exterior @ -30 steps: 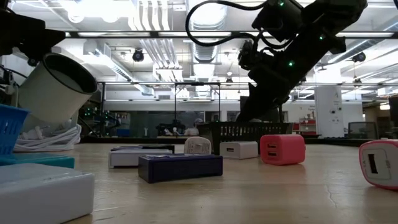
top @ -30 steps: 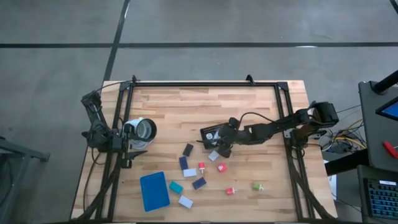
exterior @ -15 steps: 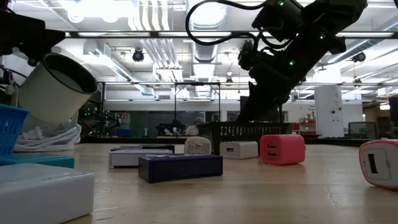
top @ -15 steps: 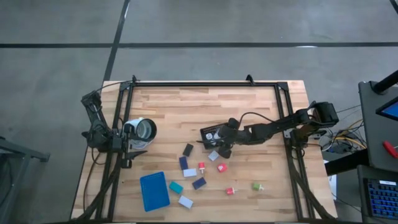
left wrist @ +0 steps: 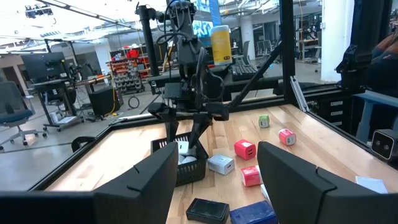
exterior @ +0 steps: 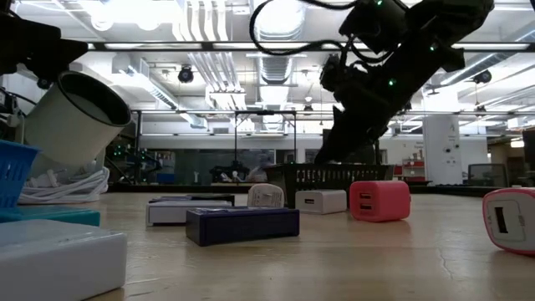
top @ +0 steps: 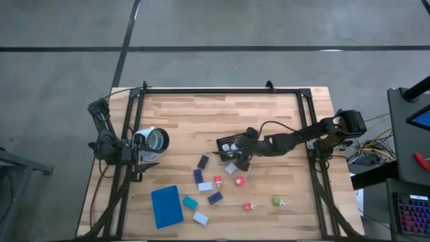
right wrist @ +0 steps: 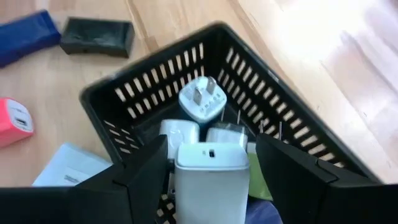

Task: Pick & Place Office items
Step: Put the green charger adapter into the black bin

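Observation:
My right gripper (right wrist: pixel 211 144) hangs open over the black mesh basket (top: pixel 226 145), tilted down into it. A white charger block (right wrist: pixel 211 174) lies between its fingers with a narrow gap on each side, resting on other white plugs (right wrist: pixel 202 99) in the basket. More office items lie scattered on the table near the basket: a pink cube (top: pixel 240 181), a black block (top: pixel 203 161), navy blocks (top: pixel 198 176), and a green piece (top: pixel 277 201). My left gripper (left wrist: pixel 217 154) waits open at the table's left edge, holding nothing.
A flat blue tray (top: pixel 166 206) lies at the near left, with teal (top: pixel 190 202) and white (top: pixel 200 217) blocks beside it. A white cylinder (top: pixel 154 140) sits by the left arm. The black frame rails (top: pixel 222 90) border the table. Bare wood stretches behind the basket.
My right gripper has stayed in place over the basket and its fingers have spread somewhat wider. Nothing on the table has shifted.

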Motion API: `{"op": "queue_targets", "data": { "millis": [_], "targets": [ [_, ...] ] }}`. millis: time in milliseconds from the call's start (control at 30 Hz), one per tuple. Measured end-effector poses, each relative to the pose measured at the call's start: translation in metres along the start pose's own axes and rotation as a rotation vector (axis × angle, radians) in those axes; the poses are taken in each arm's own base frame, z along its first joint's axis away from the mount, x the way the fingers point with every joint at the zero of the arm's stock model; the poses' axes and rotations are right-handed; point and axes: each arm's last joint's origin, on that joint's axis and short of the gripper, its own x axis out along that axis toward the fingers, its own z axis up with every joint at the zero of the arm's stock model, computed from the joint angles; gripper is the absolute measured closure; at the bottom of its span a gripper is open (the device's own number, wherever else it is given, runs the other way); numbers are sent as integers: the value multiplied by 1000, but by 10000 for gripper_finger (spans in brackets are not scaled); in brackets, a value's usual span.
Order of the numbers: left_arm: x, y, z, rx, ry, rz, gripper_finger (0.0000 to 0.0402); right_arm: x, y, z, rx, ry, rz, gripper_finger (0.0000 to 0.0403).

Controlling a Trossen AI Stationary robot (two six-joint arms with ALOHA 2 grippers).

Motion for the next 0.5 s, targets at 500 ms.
{"op": "queue_targets", "data": {
  "millis": [500],
  "targets": [
    [0, 0, 0, 0, 0, 0, 177, -63, 22, 26, -28, -188, 108, 133]
  ]
}}
